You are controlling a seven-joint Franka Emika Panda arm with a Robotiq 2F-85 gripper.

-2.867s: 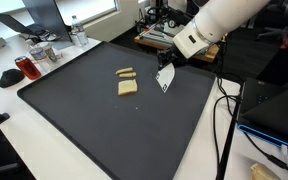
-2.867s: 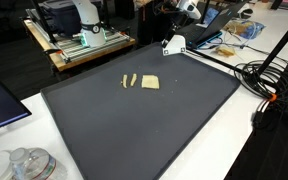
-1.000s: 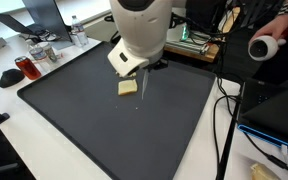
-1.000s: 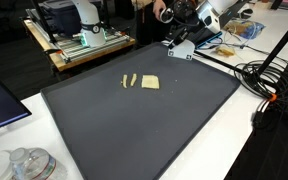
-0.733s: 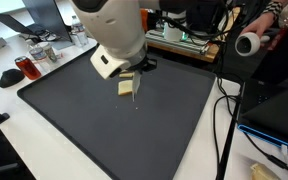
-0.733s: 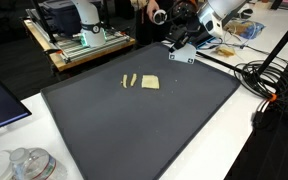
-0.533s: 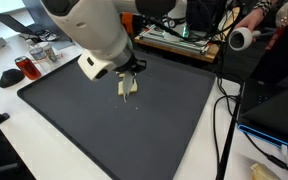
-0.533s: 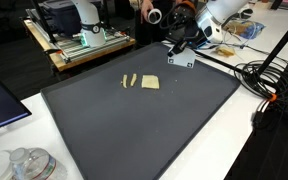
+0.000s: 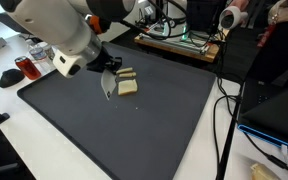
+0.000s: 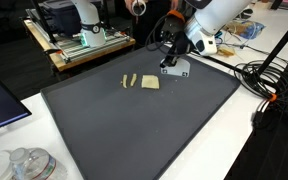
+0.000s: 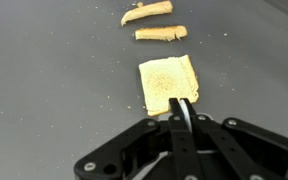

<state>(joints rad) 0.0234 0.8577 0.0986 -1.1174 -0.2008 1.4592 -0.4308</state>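
Observation:
A square slice of toast [image 11: 169, 82] lies flat on the black mat [image 11: 44, 90], with two thin toast strips [image 11: 161, 34] just beyond it. My gripper [image 11: 184, 108] is shut with a thin white card between its fingers, and its tips stand at the slice's near edge in the wrist view. Whether they touch it I cannot tell. In both exterior views the gripper [image 9: 112, 70] [image 10: 169, 68] hangs close beside the slice [image 9: 128, 88] [image 10: 150, 82]. The strips [image 10: 129, 80] lie on the slice's far side from the gripper.
The mat [image 9: 124, 130] covers most of the white table. A red can [image 9: 26, 68] and jars stand past one corner. Cables [image 10: 269, 80] trail off one side, and a bench with equipment [image 10: 79, 30] stands behind. Someone holds a round white object [image 9: 229, 17] at the back.
The arm has swung across the mat from the far edge toward the toast. The gripper stayed shut. The toast pieces have not moved.

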